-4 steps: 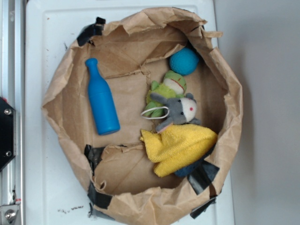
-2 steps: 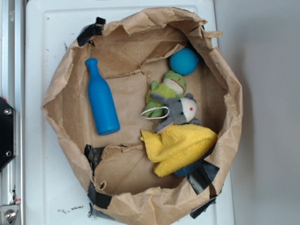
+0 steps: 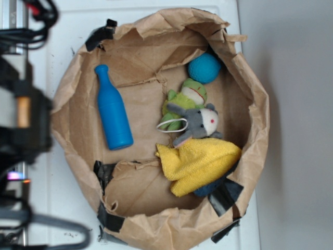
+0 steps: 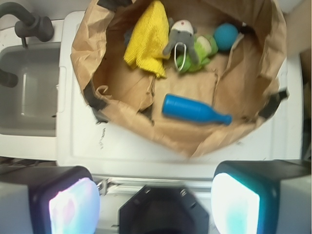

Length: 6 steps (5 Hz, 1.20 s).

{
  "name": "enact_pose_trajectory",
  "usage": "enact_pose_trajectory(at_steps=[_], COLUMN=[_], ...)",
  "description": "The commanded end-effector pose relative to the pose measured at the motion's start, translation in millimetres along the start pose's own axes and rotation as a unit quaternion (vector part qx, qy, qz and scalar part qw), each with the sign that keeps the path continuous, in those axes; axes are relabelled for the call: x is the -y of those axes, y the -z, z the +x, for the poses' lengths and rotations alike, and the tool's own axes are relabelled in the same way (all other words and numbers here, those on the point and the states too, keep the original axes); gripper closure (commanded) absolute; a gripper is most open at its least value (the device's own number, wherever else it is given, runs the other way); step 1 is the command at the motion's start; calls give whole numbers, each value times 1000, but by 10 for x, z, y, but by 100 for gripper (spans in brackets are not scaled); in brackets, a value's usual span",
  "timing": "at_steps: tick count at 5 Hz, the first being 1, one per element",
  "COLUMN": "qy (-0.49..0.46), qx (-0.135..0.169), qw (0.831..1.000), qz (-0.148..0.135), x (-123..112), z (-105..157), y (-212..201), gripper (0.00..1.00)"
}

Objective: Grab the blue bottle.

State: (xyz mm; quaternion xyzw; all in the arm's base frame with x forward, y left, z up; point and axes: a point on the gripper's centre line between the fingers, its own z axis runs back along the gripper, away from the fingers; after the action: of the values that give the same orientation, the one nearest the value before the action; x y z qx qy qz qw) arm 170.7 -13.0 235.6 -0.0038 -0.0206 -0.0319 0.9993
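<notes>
The blue bottle (image 3: 113, 115) lies on its side on the left part of the floor of a rolled-down brown paper bag (image 3: 253, 109), neck pointing to the far side. In the wrist view the bottle (image 4: 192, 109) lies near the bag's (image 4: 82, 48) closer wall. My gripper (image 4: 155, 202) hangs high above the white surface outside the bag, well short of the bottle. It is open, its pads (image 4: 73, 207) wide apart with nothing between them. My blurred black arm (image 3: 28, 130) fills the exterior view's left edge.
Inside the bag lie a teal ball (image 3: 204, 68), a green frog plush (image 3: 184, 98), a grey plush (image 3: 202, 122) and a yellow cloth (image 3: 200, 161). A sink (image 4: 29, 92) with a dark faucet (image 4: 29, 24) adjoins the white counter (image 4: 146, 151).
My arm has swung into the exterior view at the left, where only the black base showed before. The bottle and toys have not moved.
</notes>
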Motion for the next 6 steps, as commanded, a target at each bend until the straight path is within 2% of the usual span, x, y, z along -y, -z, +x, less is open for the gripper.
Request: enact_pose_trajectory(at_steps=[1,2,3,6], qy=[165,283,295,295], qx=[57,80,81,81], qw=[985,955,952,952], qz=[-8,-35,-19,-19], x=[-148,-137,-159,-159], z=[433,650,733,733], y=[79,141,165,165], gripper=[0,0,0,0])
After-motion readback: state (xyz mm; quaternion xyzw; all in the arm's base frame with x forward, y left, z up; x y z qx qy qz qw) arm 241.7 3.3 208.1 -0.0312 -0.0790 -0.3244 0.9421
